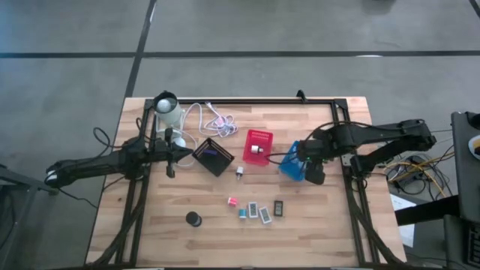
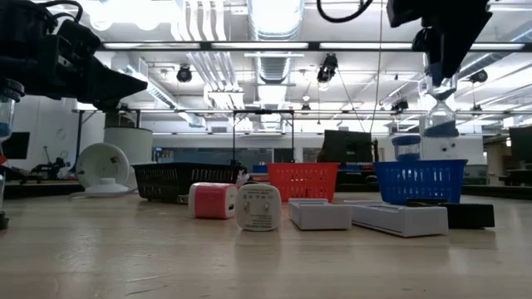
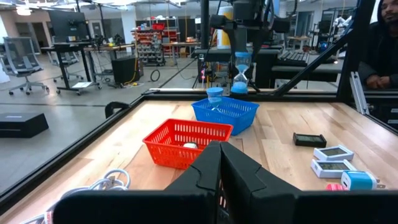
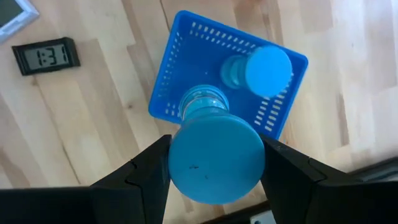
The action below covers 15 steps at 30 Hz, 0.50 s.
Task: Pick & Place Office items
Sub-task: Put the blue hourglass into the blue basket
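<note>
This is a robotics lab or open workshop hall. Long fluorescent strip lights (image 2: 274, 46) and exposed ducts run under a high ceiling at the top of the low view. The wooden desk (image 1: 225, 232) stands on a bare concrete floor (image 1: 262, 26). Beyond it, the left wrist view shows office chairs (image 3: 22, 62), workbenches (image 3: 81, 46) and stocked shelves (image 3: 152, 37), and a seated person (image 3: 379, 43) at the right edge.
</note>
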Tool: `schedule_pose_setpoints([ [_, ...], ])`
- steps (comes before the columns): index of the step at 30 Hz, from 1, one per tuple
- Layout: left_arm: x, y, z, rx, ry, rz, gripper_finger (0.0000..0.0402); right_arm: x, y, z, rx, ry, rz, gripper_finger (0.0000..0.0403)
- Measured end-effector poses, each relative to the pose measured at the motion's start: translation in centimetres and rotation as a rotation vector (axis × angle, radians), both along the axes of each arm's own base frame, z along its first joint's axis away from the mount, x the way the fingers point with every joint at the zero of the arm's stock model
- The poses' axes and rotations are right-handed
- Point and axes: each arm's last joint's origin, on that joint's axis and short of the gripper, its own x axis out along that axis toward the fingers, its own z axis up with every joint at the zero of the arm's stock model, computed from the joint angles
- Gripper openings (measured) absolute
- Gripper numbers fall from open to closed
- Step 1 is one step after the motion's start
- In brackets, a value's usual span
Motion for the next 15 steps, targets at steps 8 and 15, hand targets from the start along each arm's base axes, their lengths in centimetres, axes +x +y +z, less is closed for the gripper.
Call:
schedule_pose_setpoints([
  [8, 0.0, 0.0, 0.0, 0.000, 0.000, 0.000, 0.0016, 2.1, -0.6, -1.7, -0.013, 0.045, 0.038, 0.0198],
  [15, 0.0, 0.0, 0.0, -0.001, 0.003, 0.000, 0.0016, 2.9, -1.4, -2.7, -0.016, 0.065, 0.033, 0.0198],
])
